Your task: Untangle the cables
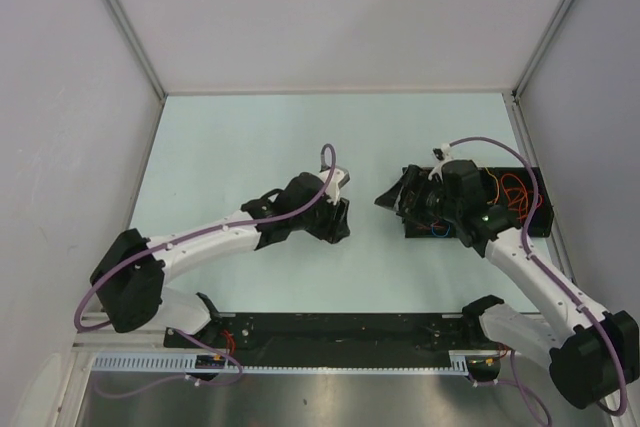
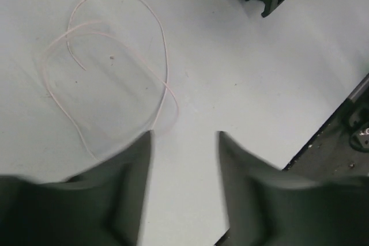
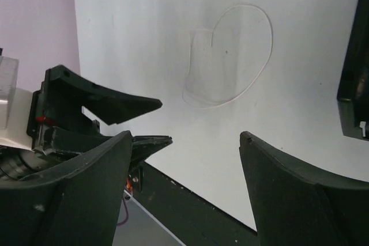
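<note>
Looped pale pink cable (image 2: 166, 61) is being faced, just ahead, by the nearer left pincer (image 2: 184, 136), jaws being held apart, empty; right pincer (image 3: 187, 139) likewise.

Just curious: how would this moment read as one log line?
pale pink cable loose on table | left jaws open, empty | right jaws open, empty | orange cables on black tray
</note>
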